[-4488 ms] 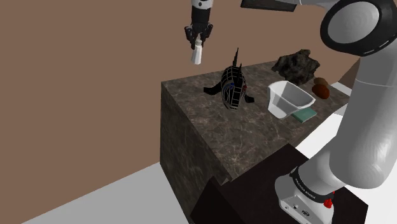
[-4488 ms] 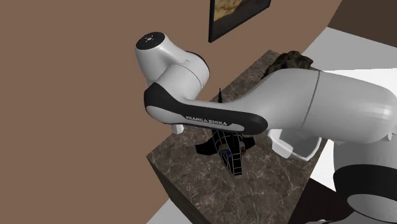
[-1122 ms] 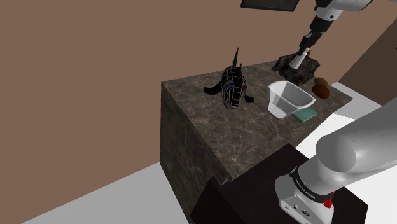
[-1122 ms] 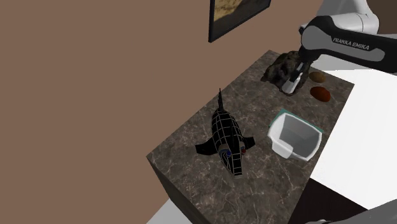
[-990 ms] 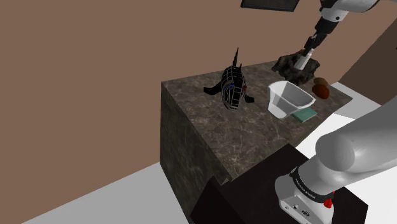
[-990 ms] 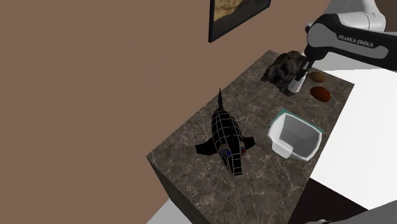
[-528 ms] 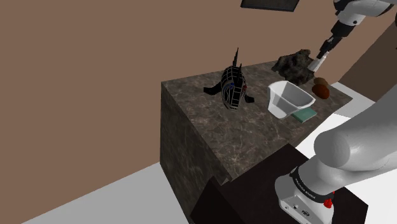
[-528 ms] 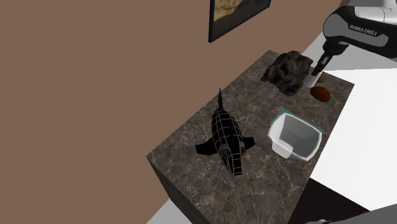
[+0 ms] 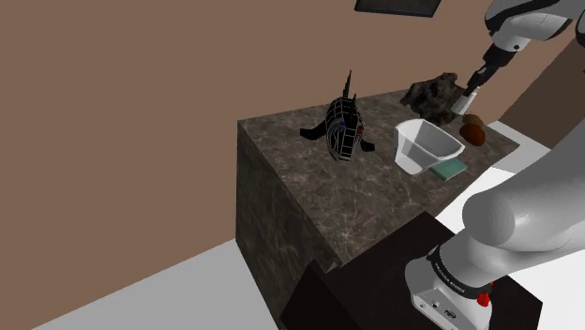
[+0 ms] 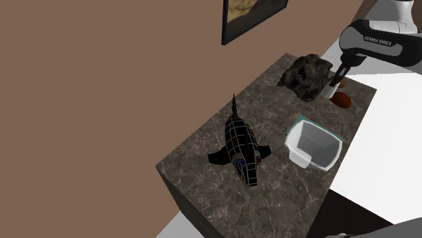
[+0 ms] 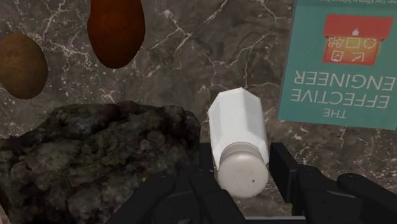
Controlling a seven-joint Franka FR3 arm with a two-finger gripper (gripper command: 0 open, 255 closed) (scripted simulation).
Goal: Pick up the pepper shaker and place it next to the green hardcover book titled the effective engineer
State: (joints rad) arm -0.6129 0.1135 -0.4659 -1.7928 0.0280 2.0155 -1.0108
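Note:
A white, faceted pepper shaker (image 11: 235, 130) with a rounded cap is clasped between my black fingers (image 11: 283, 167); my gripper (image 11: 240, 156) is shut on it. In the shoulder view the gripper (image 9: 472, 91) hangs tilted over the counter's far right end, with the shaker (image 9: 463, 104) at the dark rock's right end. The teal-green book (image 11: 342, 62), lettered "The Effective Engineer", lies flat on the marble beyond the shaker. Its corner (image 9: 449, 169) sticks out from under the white container (image 9: 427, 145). From the second exterior view the shaker (image 10: 331, 88) hovers between the rock (image 10: 308, 74) and a brown lump (image 10: 341, 99).
A black wire-lined fish figure (image 9: 344, 127) sits mid-counter. Two brown rounded lumps (image 11: 114, 32) (image 11: 22, 63) lie beside the rock (image 11: 95, 153). The dark marble counter (image 9: 319, 206) drops off at its near edges. A framed picture (image 10: 253, 15) hangs on the brown wall.
The gripper carried the shaker toward the shoulder view's right and slightly down, from over the rock to beside the brown lumps. It stayed shut on the shaker.

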